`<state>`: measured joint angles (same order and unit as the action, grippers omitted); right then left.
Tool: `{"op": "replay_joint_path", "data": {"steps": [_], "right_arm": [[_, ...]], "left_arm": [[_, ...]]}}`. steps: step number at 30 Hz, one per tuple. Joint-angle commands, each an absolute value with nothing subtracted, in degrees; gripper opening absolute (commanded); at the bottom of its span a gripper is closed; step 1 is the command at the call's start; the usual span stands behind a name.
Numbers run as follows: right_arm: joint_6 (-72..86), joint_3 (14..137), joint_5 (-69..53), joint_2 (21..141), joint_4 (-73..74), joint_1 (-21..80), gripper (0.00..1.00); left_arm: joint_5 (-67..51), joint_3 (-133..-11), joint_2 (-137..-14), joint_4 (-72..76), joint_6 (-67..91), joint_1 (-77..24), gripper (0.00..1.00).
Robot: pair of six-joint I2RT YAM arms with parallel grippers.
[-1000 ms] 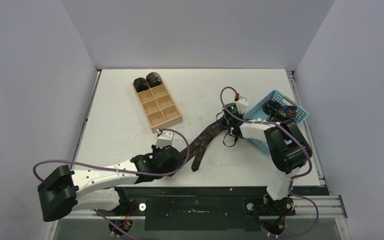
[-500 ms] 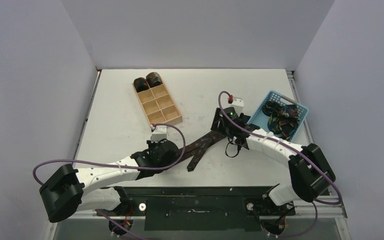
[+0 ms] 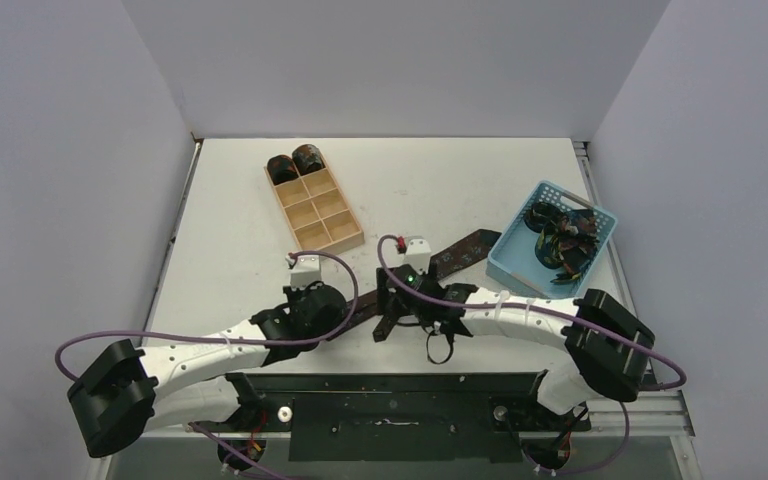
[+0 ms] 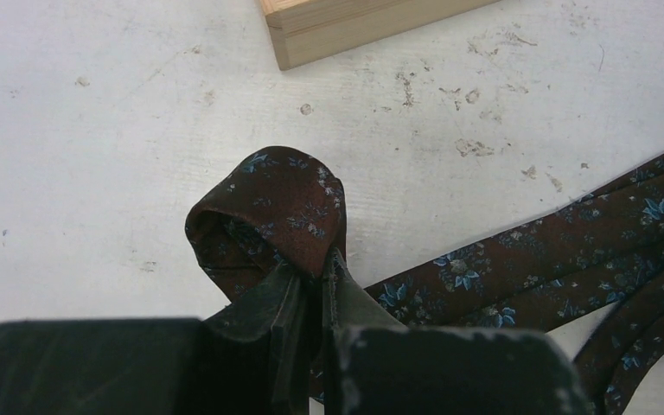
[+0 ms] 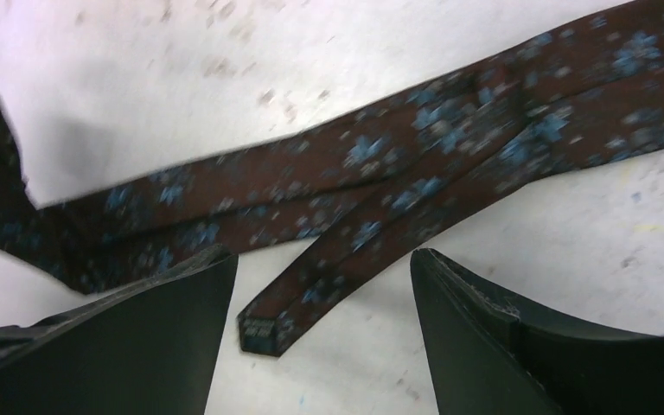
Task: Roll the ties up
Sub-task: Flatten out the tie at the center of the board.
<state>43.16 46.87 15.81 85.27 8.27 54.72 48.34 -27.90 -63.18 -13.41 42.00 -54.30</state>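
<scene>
table (image 3: 240,220): white top is showing scuffs
tie (image 3: 463,249): is lying stretched across the near middle
tray (image 3: 282,205): is sitting far-left
basket (image 3: 518,271): is sitting right

Overhead view; 2 wrist close-ups share tie (image 4: 519,268).

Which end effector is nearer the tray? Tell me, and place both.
Left. The left end effector, shut on the tie, sits just in front of the tray; the right end effector, open over the tie's tail, is farther right.
</scene>
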Motion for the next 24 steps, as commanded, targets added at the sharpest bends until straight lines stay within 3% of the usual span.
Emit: {"op": "replay_joint_path", "data": {"steps": [1, 6, 20, 24], "right_arm": [[43.7, 48.6, 27.4, 83.9, 10.9, 64.2, 0.73], [40.7, 47.9, 29.8, 86.3, 11.2, 70.8, 0.55], [37.9, 49.0, 26.8, 95.7, 9.4, 71.5, 0.41], [38.3, 48.0, 26.6, 95.0, 10.4, 71.5, 0.25]], "left_arm": [[47.7, -27.4, -61.3, -11.8, 43.6, -54.0, 0.0], [46.2, -25.4, -59.5, -11.1, 43.7, -53.9, 0.0], [45.4, -23.1, -55.6, -11.8, 45.7, -54.0, 0.0], [45.5, -22.6, -54.5, -11.8, 45.9, -54.0, 0.0]]}}
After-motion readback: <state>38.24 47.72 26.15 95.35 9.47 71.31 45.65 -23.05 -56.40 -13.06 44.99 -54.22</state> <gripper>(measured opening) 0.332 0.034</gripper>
